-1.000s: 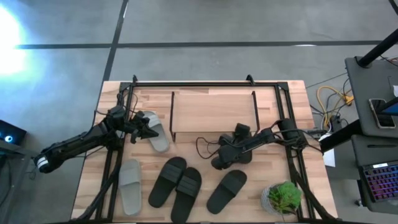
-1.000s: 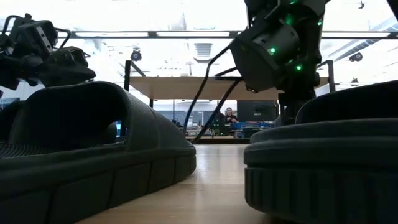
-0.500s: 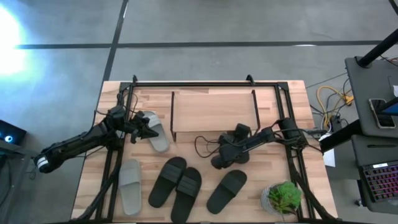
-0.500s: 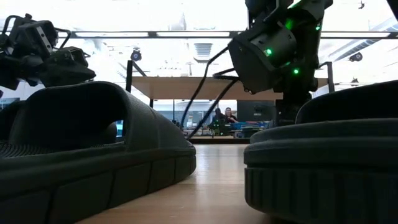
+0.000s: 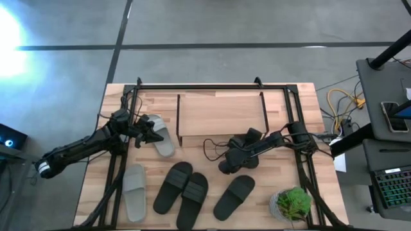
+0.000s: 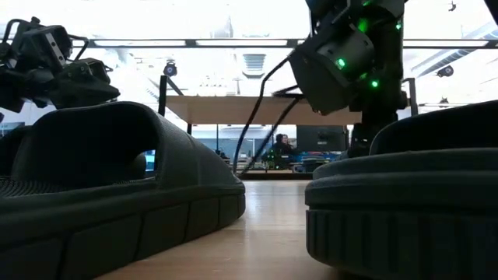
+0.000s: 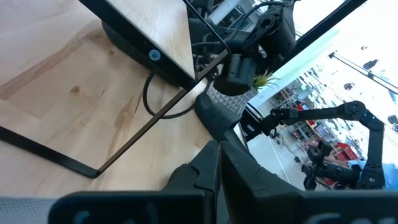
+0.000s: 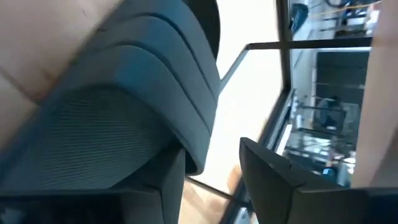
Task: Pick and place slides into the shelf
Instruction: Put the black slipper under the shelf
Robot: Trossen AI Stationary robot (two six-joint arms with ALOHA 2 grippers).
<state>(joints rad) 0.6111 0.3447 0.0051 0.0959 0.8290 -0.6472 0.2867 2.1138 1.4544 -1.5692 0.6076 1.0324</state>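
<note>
Two light grey slides show in the high view: one [image 5: 164, 140] left of the shelf [image 5: 221, 115], one [image 5: 135, 191] near the front. My left gripper [image 5: 151, 133] [image 7: 219, 149] is shut over the first one's strap end. A black slide [image 5: 239, 168] [image 8: 124, 106] lies in front of the shelf, under my right gripper [image 5: 226, 160] [image 8: 214, 152]. That gripper is open, and the slide's edge lies beside one finger [image 8: 168, 180]. Three more black slides [image 5: 172, 186] [image 5: 192, 200] [image 5: 234, 196] lie flat on the tabletop. My left gripper hangs shut over the grey slide's strap [image 5: 156, 128]; whether it touches the strap I cannot tell. My right gripper's fingers stand apart at the black slide's edge [image 8: 193, 149]; whether the nearer finger touches that edge I cannot tell.
A potted green plant [image 5: 292, 204] stands at the near right corner. A black metal frame [image 5: 212, 85] runs round the tabletop, and cables [image 5: 212, 149] loop beside the right gripper. In the low view two black slides [image 6: 117, 187] [image 6: 405, 194] fill the foreground. People sit in the room beyond.
My right arm's wrist has tipped slightly and shifted a little toward the table's right edge above the black slide. The slide stays in front of the shelf.
</note>
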